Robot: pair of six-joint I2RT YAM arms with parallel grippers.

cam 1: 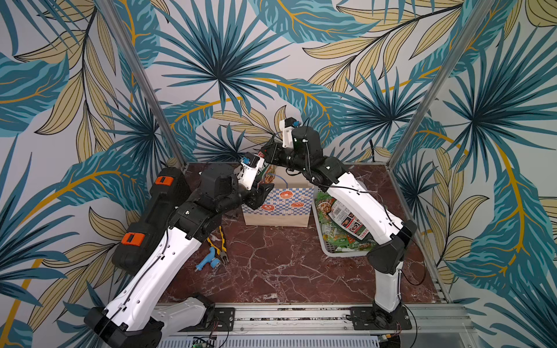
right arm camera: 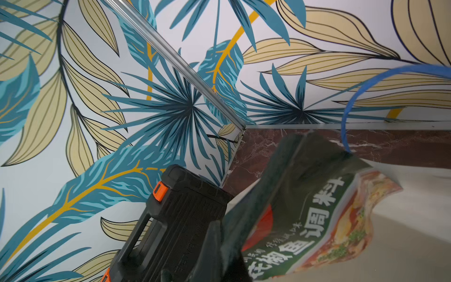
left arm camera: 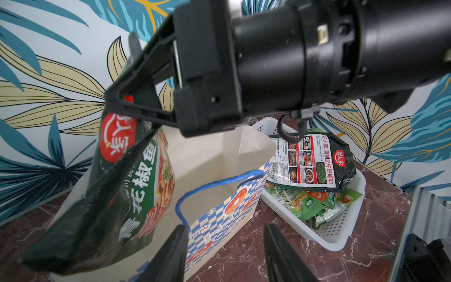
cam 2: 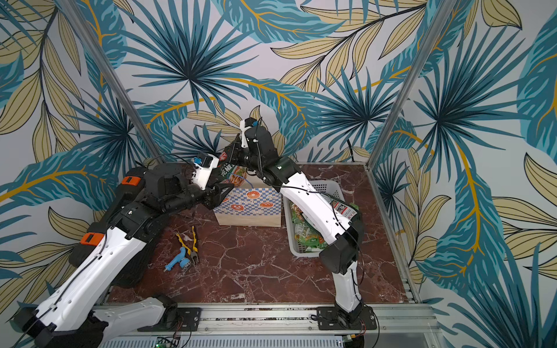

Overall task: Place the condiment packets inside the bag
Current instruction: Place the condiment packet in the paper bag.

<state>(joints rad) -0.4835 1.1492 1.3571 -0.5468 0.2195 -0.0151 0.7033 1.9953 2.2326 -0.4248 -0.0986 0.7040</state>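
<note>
Where the right gripper (left arm camera: 122, 102) clamps the top edge of a large dark green-black glossy packet (left arm camera: 117, 195) with a red logo, the pouch hangs tilted over the open mouth of the tall blue-and-white checkered paper bag (left arm camera: 217, 222). Lower end near the rim; past it or not, unclear.

Left gripper (left arm camera: 224, 229): jaws apart at the bag's near corner, beside the thin blue cord handle (left arm camera: 219, 179). Cannot tell whether they pinch the paper.

Top views: bag at frame centre on the red-brown marble tabletop (cam 1: 286, 265). White perforated plastic basket (cam 1: 337, 251) just right of it, holding a second dark packet (cam 1: 346, 217) over small bright green packets (cam 1: 349, 241). Black case with orange latches (cam 1: 150, 217) at left. Yellow-handled pliers (cam 1: 221, 244) and a blue plastic tool (cam 1: 208, 260) at lower left of the bag.
</note>
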